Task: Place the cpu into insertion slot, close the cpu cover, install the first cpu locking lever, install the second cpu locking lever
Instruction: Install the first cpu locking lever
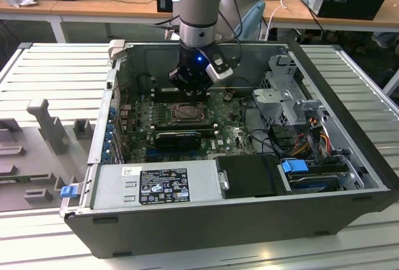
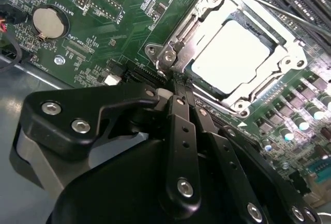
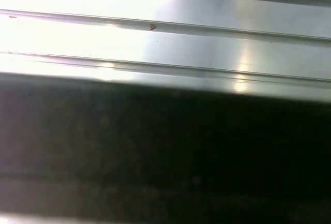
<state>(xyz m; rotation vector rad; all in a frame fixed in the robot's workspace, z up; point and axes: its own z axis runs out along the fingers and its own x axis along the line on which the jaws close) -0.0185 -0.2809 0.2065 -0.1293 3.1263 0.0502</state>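
The cpu lies flat in the socket on the green motherboard, its pale silver top showing through the window of the cpu cover. The cover is down around it. A thin metal lever rod runs along the socket's far side. My gripper is shut, its black fingers lying side by side with the tips at a corner of the socket. I cannot tell whether they pinch anything. In the exterior view the gripper hangs inside the open computer case, right above the cpu.
The case walls ring the board. A power supply sits at the front, with a drive cage and cables on the exterior view's right. A grey fixture tray lies to the left. A coin battery is on the board.
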